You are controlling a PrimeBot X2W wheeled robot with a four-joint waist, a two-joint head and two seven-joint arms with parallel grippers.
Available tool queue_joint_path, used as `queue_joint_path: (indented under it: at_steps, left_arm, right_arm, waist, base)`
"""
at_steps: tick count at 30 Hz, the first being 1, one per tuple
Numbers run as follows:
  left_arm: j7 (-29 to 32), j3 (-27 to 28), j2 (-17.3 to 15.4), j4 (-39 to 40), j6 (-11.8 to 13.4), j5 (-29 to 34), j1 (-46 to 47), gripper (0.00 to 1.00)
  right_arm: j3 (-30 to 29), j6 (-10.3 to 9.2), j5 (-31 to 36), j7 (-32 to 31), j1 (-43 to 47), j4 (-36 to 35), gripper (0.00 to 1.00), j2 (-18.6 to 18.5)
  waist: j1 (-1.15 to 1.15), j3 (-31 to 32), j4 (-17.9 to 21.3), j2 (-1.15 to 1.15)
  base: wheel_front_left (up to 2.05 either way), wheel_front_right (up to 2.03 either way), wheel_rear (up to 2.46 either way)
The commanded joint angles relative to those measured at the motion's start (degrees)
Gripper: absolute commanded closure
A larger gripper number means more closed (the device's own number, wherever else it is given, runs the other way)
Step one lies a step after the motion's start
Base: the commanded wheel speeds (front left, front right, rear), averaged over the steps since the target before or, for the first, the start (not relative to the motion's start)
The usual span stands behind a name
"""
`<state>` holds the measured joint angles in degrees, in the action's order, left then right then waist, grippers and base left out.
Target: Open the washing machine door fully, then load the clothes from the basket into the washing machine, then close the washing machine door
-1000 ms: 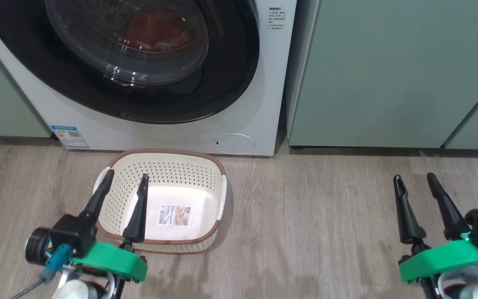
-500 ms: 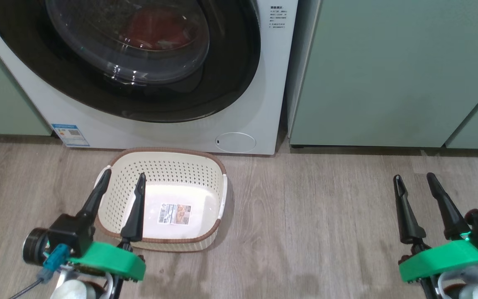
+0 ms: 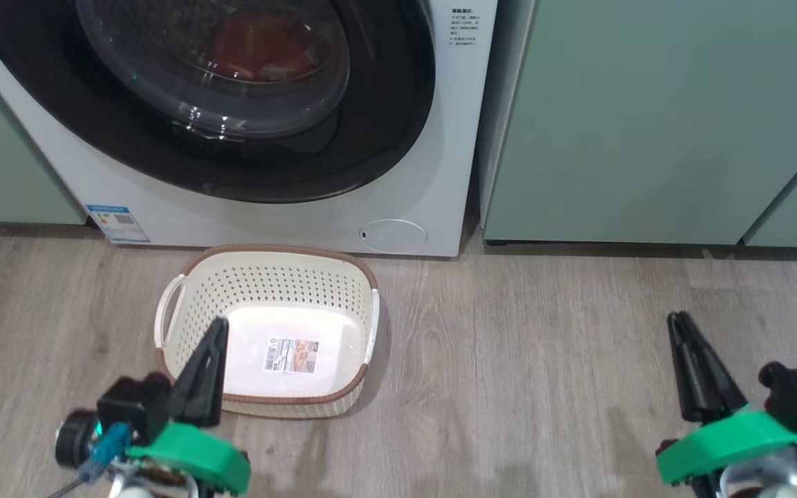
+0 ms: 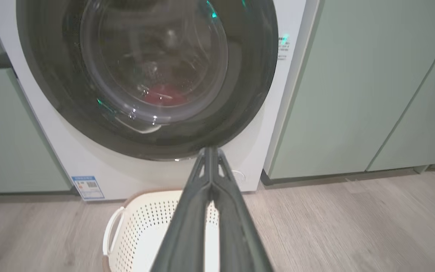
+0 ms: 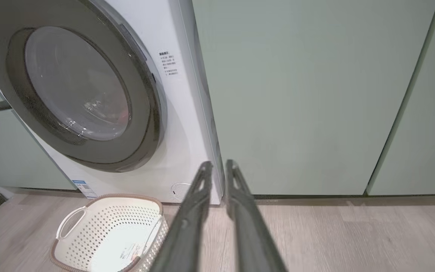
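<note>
Your left gripper is pinched shut on nothing; your right gripper is drawn almost together, also empty. At the left's 12 o'clock sits the bare basket. Beyond it, the washing machine door is closed over the clothes. Expect the door to be rigid and slick; grasp its 3 o'clock edge. A second ago both grippers gaped wide.

basket before washing machine | clothes inside, behind door | cabinet right

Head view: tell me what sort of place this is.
Probably a home laundry area: a white front-loading washing machine stands between pale green cabinets, with an empty cream basket on the wood-look floor before it.
</note>
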<state>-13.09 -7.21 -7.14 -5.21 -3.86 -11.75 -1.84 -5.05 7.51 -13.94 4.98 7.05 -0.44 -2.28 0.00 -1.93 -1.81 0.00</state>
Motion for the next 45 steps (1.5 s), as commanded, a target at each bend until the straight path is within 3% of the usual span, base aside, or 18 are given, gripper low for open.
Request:
queue_joint_path:
  at_steps: [1, 45]
  left_arm:
    - [0.3, 0.5, -0.2, 1.3, 0.0, -1.4, 1.2, 1.00]
    - [7.1, 5.1, 1.3, -2.3, -1.2, -29.2, 3.6, 1.00]
  right_arm:
    - [0.1, 0.00, -1.4, 0.0, -0.4, -1.5, 1.00, -0.2]
    - [0.9, -0.01, -29.7, -2.9, -4.9, 4.1, 1.00, -1.4]
  waist:
    - [0.00, 0.0, 0.0, 0.00]
    - [0.00, 0.6, 0.7, 0.00]
  base:
    - [0.00, 0.00, 0.00]
    - [0.00, 0.00, 0.00]
